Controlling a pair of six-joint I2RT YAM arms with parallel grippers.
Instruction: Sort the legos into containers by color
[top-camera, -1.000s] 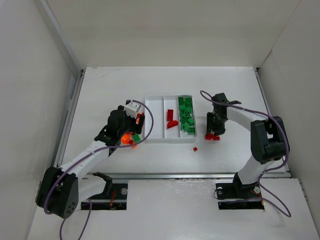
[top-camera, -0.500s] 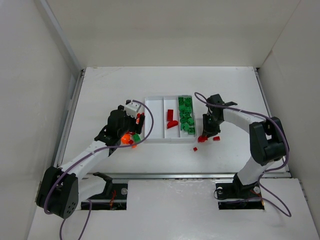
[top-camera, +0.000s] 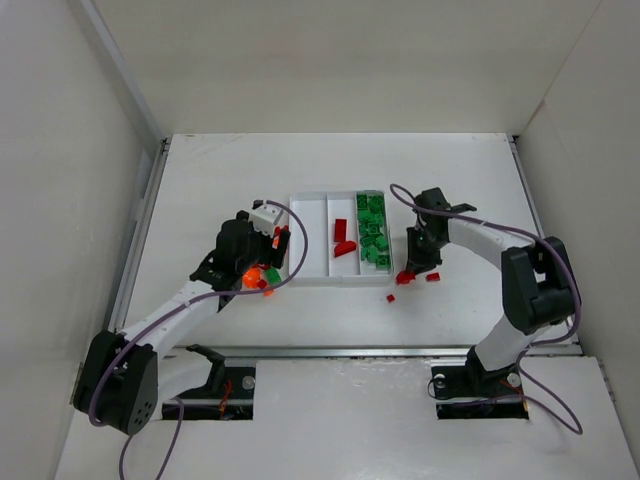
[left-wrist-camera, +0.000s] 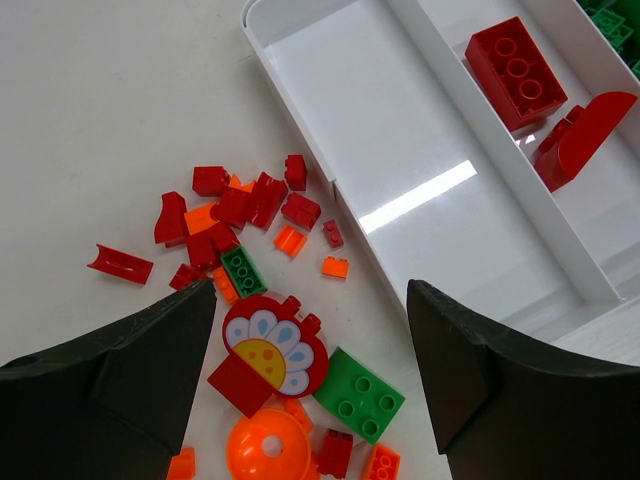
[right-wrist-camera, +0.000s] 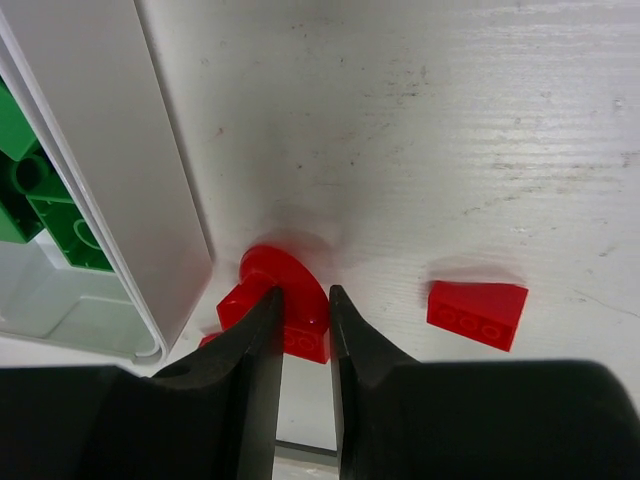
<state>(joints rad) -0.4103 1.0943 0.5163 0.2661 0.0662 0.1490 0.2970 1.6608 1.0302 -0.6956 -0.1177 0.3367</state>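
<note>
One dark red rounded lego (right-wrist-camera: 266, 266) sits pinched in my right jaws, just beside the tray (right-wrist-camera: 150, 200); my left jaws gape over the mixed pile (left-wrist-camera: 250, 240). Next, I judge, lift it into the middle compartment (top-camera: 338, 208) with the reds.

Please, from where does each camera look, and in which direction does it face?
Top external: high behind the robot, facing down on the table; the left arm and right arm show, bases nearest.
Left wrist: on the left arm, facing down at loose legos beside the tray; the open left hand shows below.
Right wrist: on the right arm, facing down at a red lego gripped by the right hand.
Shared: all three views show the white tray.
</note>
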